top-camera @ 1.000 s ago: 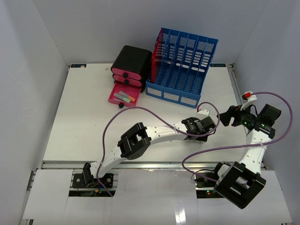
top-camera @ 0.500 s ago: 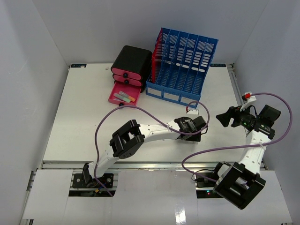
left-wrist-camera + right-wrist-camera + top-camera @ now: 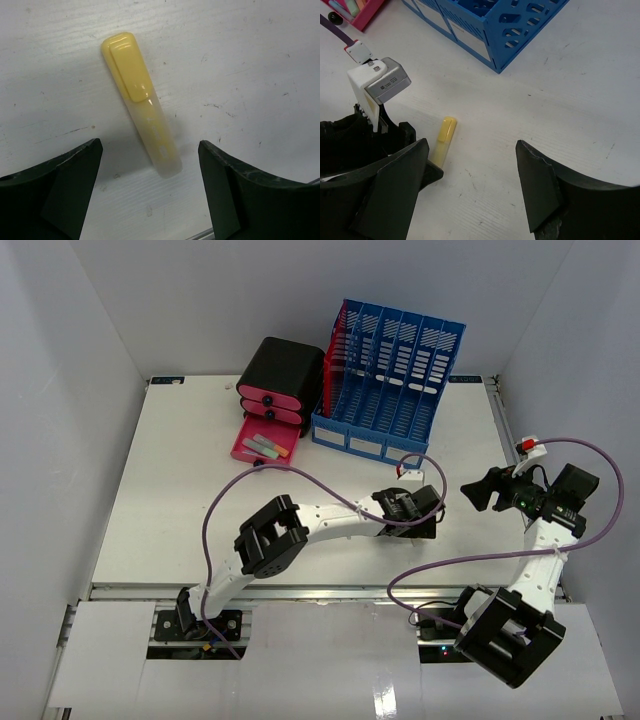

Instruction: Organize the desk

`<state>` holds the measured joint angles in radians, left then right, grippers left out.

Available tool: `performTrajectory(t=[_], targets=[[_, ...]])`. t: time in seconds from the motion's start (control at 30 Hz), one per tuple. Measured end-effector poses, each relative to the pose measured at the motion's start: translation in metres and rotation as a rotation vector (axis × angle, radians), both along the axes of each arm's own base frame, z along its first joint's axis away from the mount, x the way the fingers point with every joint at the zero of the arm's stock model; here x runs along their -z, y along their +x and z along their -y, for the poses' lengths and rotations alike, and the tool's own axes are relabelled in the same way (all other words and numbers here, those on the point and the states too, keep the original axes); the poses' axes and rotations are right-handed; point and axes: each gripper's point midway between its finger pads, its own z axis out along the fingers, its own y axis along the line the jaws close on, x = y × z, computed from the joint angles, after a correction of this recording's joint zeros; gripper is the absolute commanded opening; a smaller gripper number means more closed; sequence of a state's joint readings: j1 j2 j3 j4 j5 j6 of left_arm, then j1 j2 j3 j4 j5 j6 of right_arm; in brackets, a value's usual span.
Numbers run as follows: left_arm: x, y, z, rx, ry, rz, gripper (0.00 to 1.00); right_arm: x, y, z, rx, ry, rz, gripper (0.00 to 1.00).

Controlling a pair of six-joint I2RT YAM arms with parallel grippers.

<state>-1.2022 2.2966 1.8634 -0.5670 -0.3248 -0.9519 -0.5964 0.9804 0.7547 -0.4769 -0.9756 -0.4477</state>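
Now: left gripper [image 3: 149, 167] spread over yellow highlighter [image 3: 142, 105] lying on desk [image 3: 250, 60]; right gripper [image 3: 470, 177] spread, empty.

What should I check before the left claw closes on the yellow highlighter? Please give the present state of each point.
1. The left claw is open: ok.
2. The yellow highlighter lies flat on the desk, between the fingers: ok.
3. The fingers are low enough to grip: cannot tell.
4. The right claw is open, empty, apart from the highlighter: ok.
5. The pink drawer is open, with room: ok.
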Motion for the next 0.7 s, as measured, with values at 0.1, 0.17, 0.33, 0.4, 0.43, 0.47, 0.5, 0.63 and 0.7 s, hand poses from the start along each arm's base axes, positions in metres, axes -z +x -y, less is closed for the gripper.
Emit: performTrajectory(t=[0.1, 0.17, 0.33, 0.4, 0.43, 0.47, 0.5, 0.63, 0.7], targets=[[-0.008, 0.008, 0.008, -0.007, -0.009, 0.005, 0.87, -0.001, 0.0, 0.0, 0.0, -0.002, 0.002, 0.77], [-0.013, 0.015, 0.015, -0.014, -0.025, 0.011, 0.84, -0.001, 0.0, 0.0, 0.002, -0.002, 0.004, 0.77], [0.001, 0.023, 0.01, -0.025, 0.013, 0.002, 0.8, -0.001, 0.0, 0.001, 0.006, -0.002, 0.004, 0.77], [0.007, 0.024, 0.006, -0.029, 0.036, 0.001, 0.77, -0.001, 0.0, 0.001, 0.006, -0.002, 0.004, 0.77], [0.007, 0.024, 0.005, -0.029, 0.043, 0.001, 0.75, -0.001, 0.0, 0.001, 0.006, -0.002, 0.004, 0.77], [0.008, 0.025, 0.004, -0.028, 0.05, 0.004, 0.71, -0.001, 0.0, 0.001, 0.006, -0.002, 0.005, 0.77], [0.009, 0.026, 0.002, -0.027, 0.059, 0.008, 0.66, -0.001, 0.0, 0.002, 0.006, -0.002, 0.005, 0.77], [0.012, 0.028, -0.003, -0.025, 0.091, 0.023, 0.52, -0.002, -0.001, 0.002, 0.008, -0.001, 0.006, 0.77], [0.013, 0.029, -0.006, -0.024, 0.109, 0.029, 0.5, -0.002, -0.001, 0.002, 0.009, 0.0, 0.006, 0.77]])
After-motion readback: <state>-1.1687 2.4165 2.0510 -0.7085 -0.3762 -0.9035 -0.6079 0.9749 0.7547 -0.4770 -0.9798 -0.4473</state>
